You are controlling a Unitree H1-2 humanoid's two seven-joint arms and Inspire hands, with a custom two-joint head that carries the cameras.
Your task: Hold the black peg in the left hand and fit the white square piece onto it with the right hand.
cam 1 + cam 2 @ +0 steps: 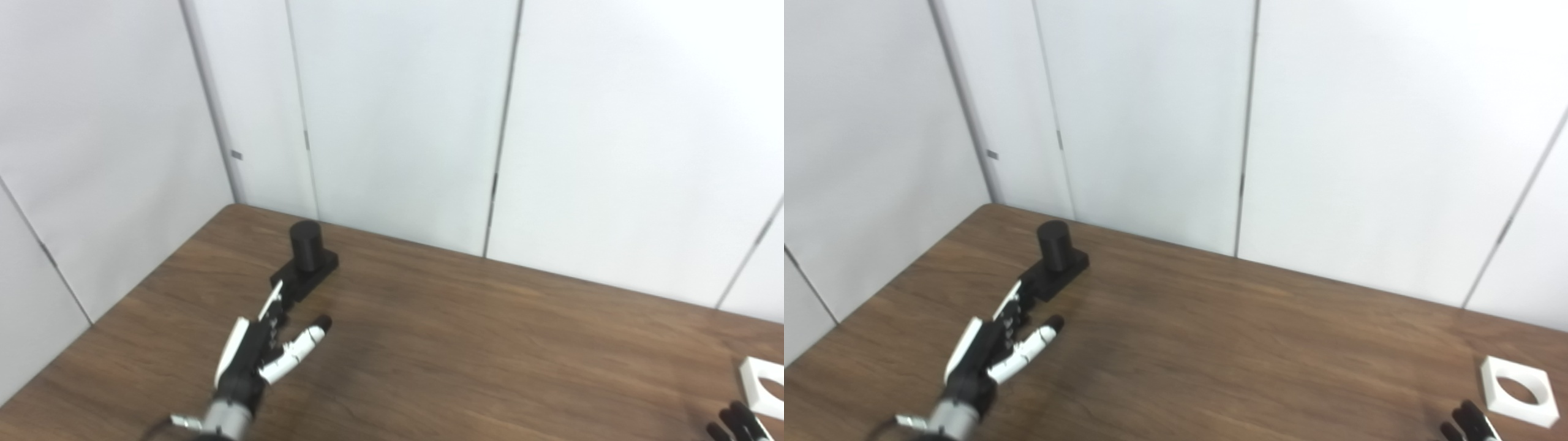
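Note:
The black peg, a round post on a flat black base, stands upright on the brown table at the far left. My left hand is open and empty, its fingers reaching toward the near end of the peg's base. The white square piece with a round hole lies flat at the table's right edge. Only the black fingertips of my right hand show at the bottom right, just short of the white piece; I cannot tell whether it is open or shut.
White wall panels stand right behind the table's far edge and along its left side. The table's left edge runs diagonally close to the peg.

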